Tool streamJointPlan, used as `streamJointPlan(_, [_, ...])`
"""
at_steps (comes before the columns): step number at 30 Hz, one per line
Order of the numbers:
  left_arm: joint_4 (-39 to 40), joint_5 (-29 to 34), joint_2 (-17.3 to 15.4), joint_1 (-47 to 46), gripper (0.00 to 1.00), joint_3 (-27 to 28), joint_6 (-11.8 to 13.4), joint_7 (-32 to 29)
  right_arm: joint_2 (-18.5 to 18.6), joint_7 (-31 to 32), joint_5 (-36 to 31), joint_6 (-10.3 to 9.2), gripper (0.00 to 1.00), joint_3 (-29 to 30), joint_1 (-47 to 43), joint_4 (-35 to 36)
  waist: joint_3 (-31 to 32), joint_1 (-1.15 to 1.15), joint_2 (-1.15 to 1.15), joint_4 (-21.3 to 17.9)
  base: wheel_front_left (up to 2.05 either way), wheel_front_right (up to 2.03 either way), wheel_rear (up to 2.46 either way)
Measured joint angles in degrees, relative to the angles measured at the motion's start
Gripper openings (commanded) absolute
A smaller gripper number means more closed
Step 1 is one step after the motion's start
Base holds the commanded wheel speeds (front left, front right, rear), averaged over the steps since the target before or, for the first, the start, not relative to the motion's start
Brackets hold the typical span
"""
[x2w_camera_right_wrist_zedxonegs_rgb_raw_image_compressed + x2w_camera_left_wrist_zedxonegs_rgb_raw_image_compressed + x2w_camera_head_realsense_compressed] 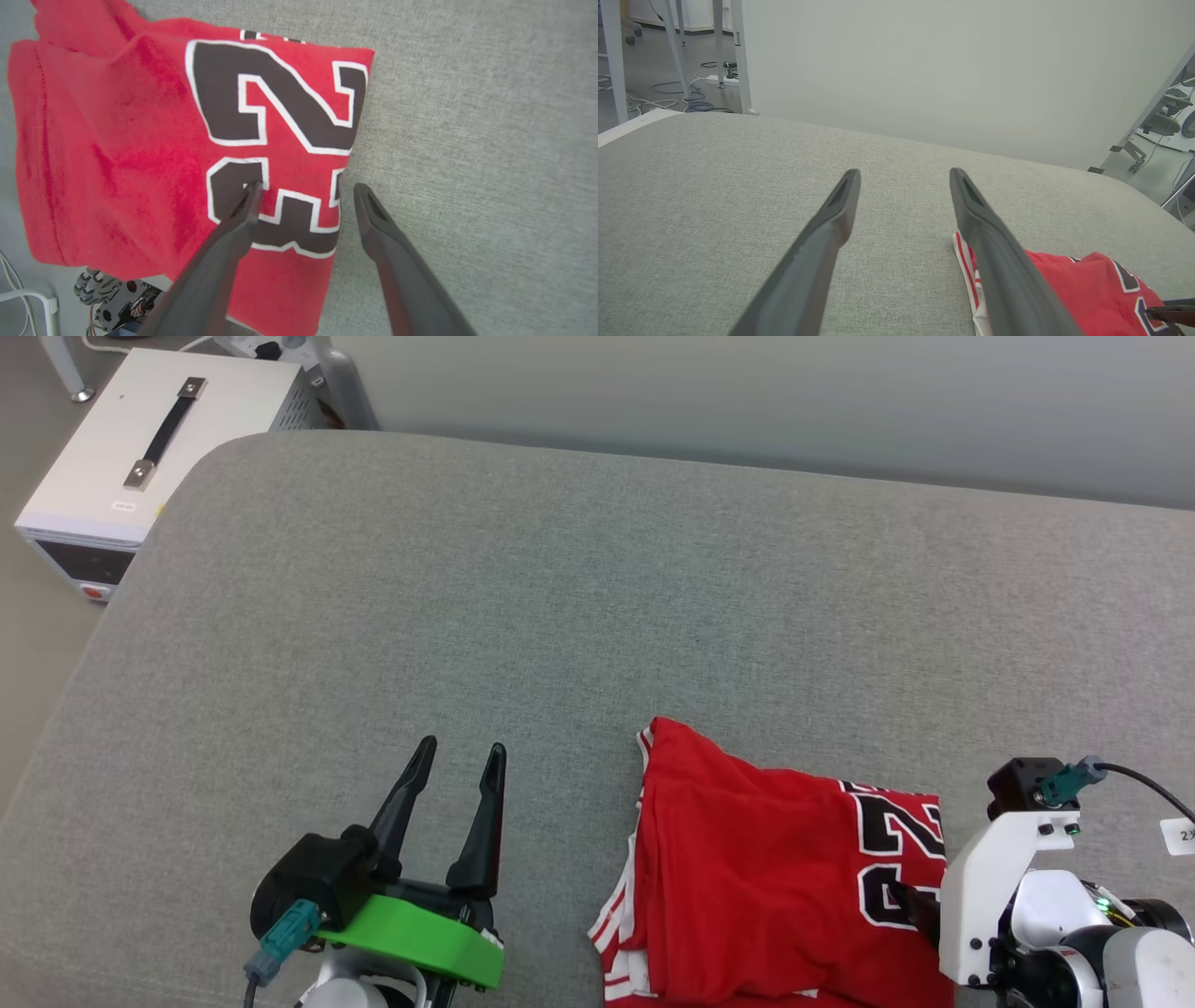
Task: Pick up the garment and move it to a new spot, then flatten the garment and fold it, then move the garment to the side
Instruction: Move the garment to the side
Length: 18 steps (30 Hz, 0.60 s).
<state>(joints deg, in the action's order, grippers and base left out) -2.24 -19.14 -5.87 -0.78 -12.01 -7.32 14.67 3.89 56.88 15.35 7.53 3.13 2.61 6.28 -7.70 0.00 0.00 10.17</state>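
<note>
You see the garment (747, 877) as soft, slightly fuzzy red cloth — the grey surface (560, 597) under it is matt, coarse-woven fabric.

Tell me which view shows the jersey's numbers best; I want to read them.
Right wrist view: the numbers on the garment are large and sharp. Head view: small, partly behind the right arm. Left wrist view: a sliver at the edge.

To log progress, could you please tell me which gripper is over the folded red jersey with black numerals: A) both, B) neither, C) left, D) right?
D: the right gripper straddles the edge of the folded red jersey, while the left gripper hangs over bare grey upholstery.
</note>
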Motion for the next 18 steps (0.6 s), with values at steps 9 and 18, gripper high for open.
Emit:
streamJointPlan(9, [0.07, 0.01, 0.05, -1.06, 1.0, -0.21, 0.0, 0.0, -0.36, -2.75, -2.6, 0.0, 1.0, -0.16, 1.49, -5.16, -2.76, 0.0, 0.0, 2.2, 0.0, 0.0, 0.0])
streamJointPlan(18, [-0.03, 0.02, 0.04, -1.98, 1.0, -0.6, 0.0, 0.0, 0.58, -7.05, -2.05, 0.0, 0.0, -3.44, 2.52, -10.09, -3.55, 0.0, 0.0, 2.66, 0.0, 0.0, 0.0])
